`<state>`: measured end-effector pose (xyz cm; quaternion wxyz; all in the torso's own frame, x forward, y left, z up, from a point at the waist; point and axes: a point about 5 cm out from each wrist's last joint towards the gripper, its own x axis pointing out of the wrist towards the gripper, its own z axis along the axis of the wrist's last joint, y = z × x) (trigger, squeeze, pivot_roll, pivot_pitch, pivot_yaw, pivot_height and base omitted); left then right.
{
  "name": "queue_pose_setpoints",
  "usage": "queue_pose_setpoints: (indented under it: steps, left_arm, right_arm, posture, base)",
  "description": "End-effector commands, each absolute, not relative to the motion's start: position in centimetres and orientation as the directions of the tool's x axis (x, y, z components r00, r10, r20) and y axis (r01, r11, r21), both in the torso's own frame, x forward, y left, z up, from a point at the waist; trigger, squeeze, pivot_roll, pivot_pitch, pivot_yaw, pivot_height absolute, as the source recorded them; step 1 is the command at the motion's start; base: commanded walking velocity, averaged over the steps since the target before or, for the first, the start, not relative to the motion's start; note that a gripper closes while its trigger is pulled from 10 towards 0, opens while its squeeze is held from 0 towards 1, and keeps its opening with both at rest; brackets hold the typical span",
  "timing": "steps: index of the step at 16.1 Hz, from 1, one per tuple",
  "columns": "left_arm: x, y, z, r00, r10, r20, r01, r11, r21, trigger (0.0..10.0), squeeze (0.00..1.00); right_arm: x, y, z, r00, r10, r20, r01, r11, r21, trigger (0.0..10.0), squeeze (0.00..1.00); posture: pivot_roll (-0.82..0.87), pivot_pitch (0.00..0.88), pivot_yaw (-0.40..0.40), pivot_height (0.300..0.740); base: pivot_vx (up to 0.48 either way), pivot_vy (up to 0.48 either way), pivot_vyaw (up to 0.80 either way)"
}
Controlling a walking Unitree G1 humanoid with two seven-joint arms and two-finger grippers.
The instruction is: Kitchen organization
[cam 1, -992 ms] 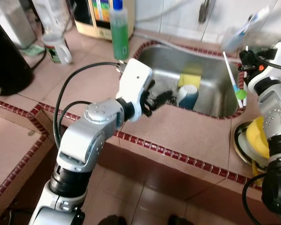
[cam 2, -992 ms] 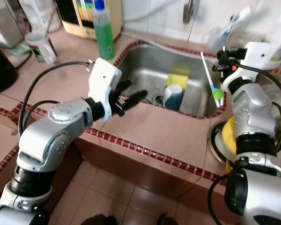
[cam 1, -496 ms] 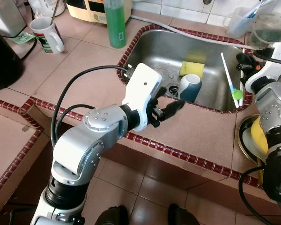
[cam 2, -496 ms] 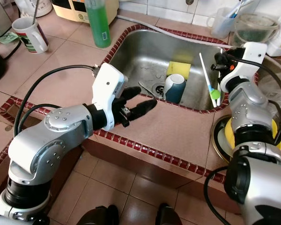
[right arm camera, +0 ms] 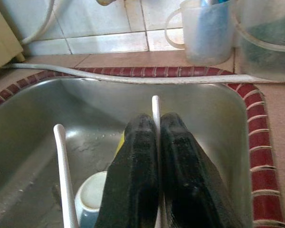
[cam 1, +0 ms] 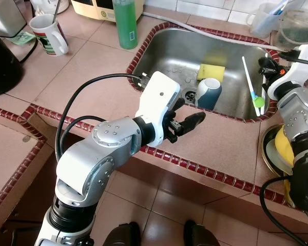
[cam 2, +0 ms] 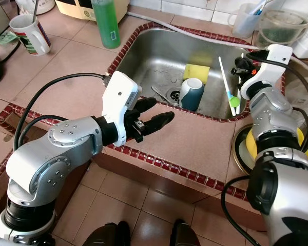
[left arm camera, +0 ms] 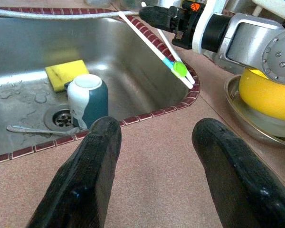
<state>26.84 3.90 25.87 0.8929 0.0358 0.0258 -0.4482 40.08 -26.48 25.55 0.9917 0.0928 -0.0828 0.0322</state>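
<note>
Two white joined chopsticks are being held up at the right side of the sink (cam 1: pixel 164 48), long axes running from the back rim down toward the front right corner, green joint lowest. One stick is being pinched between the closed fingers of the right gripper (right arm camera: pixel 157 156), at the sink's right rim; the other is hanging just beside them. By a judgement from these positions, the right arm is far nearer to the chopsticks than the left.

The left gripper (cam 2: pixel 150 122) is being held over the tiled front ledge, fingers spread apart and empty, pointing toward the sink. A blue cup (left arm camera: pixel 88 101) is sitting upside down by the drain, just past those fingertips, with a yellow sponge (cam 1: pixel 211 72) behind it and a spoon (left arm camera: pixel 38 129) lying flat near the drain.

The counter (cam 1: pixel 82 72) is pink tile edged in red. A green bottle (cam 2: pixel 106 23) and a mug (cam 1: pixel 49 35) are standing on it to the left; a clear cup holding brushes (right arm camera: pixel 206 31) is standing behind the sink; a yellow bowl (left arm camera: pixel 268 97) is resting on a metal plate to the right.
</note>
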Motion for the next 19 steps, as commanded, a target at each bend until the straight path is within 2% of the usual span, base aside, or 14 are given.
queue_pose_setpoints:
  steps: [1,11,16,19]
  left_arm:
    - [26.2,3.6,26.0,0.579,-0.812,-0.076,0.815,0.576,0.054,10.0,0.0]
    - [26.6,3.8,25.7,0.604,-0.794,-0.073,0.797,0.599,0.073,10.0,0.0]
    - [29.5,5.4,24.3,0.734,-0.675,-0.071,0.678,0.724,0.127,10.0,0.0]
    - [31.1,6.1,23.9,0.793,-0.609,-0.012,0.604,0.783,0.151,10.0,0.0]
  right_arm:
    - [40.0,-27.1,26.3,0.981,0.026,0.193,-0.062,0.981,0.183,10.0,1.0]
    - [40.1,-26.9,28.1,0.963,0.053,0.266,-0.099,0.981,0.166,10.0,1.0]
    - [39.6,-26.9,30.1,0.928,0.081,0.364,-0.122,0.989,0.09,10.0,1.0]
    - [38.7,-26.9,30.8,0.9,0.089,0.426,-0.114,0.993,0.032,10.0,1.0]
  posture:
    - [0.01,0.318,0.042,0.74]
    - [0.01,0.296,0.033,0.74]
    - [-0.02,0.237,0.024,0.74]
    - [-0.03,0.197,0.02,0.74]
  base:
    - [0.0,0.0,0.0]
    - [0.0,0.0,0.0]
    - [0.0,0.0,0.0]
    - [0.0,0.0,0.0]
